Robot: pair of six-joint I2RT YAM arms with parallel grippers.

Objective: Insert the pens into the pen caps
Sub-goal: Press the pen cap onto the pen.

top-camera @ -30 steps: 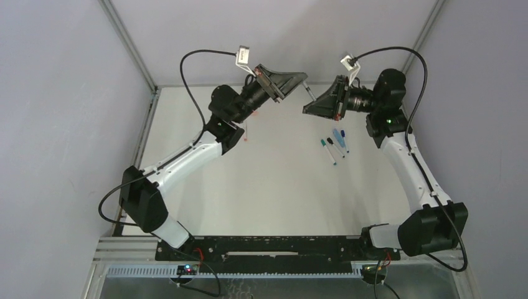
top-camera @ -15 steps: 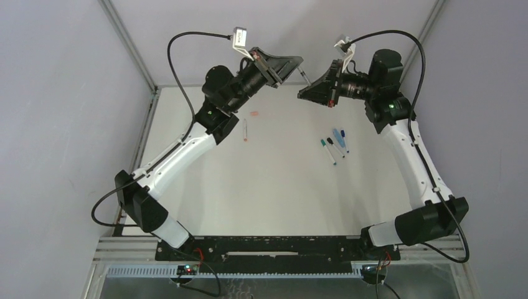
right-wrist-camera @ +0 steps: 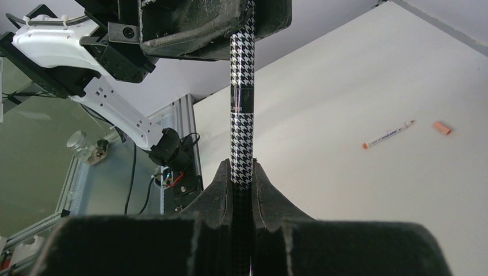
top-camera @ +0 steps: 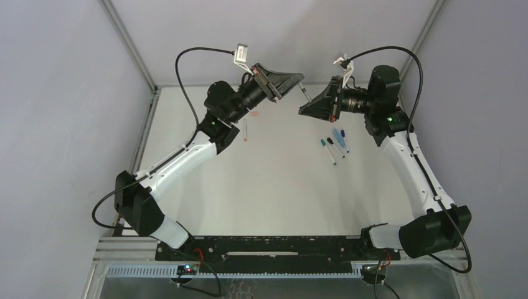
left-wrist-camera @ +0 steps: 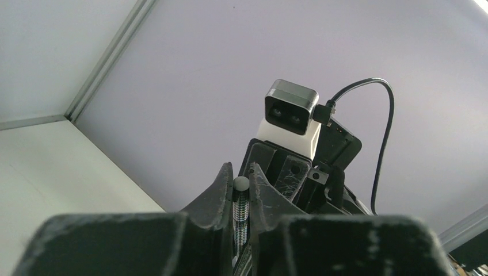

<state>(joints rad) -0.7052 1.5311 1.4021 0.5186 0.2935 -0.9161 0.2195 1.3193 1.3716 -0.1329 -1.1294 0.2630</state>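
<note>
A black-and-white houndstooth pen (right-wrist-camera: 241,103) is held in the air between both grippers, above the far part of the table. My right gripper (right-wrist-camera: 241,168) is shut on one end of it. My left gripper (left-wrist-camera: 240,173) is shut on the other end, where a grey rounded tip (left-wrist-camera: 241,184) shows between the fingers. In the top view the left gripper (top-camera: 294,80) and right gripper (top-camera: 307,106) face each other with the pen (top-camera: 304,93) between. A thin white pen with a salmon tip (top-camera: 245,131) and a salmon cap (top-camera: 254,114) lie on the table.
Four capped pens lie side by side at the right: teal-capped (top-camera: 327,151), black-capped (top-camera: 334,147), a thicker light-blue one (top-camera: 340,137) and a dark-blue-capped one. The salmon-tipped pen (right-wrist-camera: 388,135) and salmon cap (right-wrist-camera: 441,128) also show in the right wrist view. Grey walls stand close behind.
Both grippers, joined by the houndstooth pen, shifted toward the back left, then came a little way back. Both stay shut on the pen. The table items have not moved.
</note>
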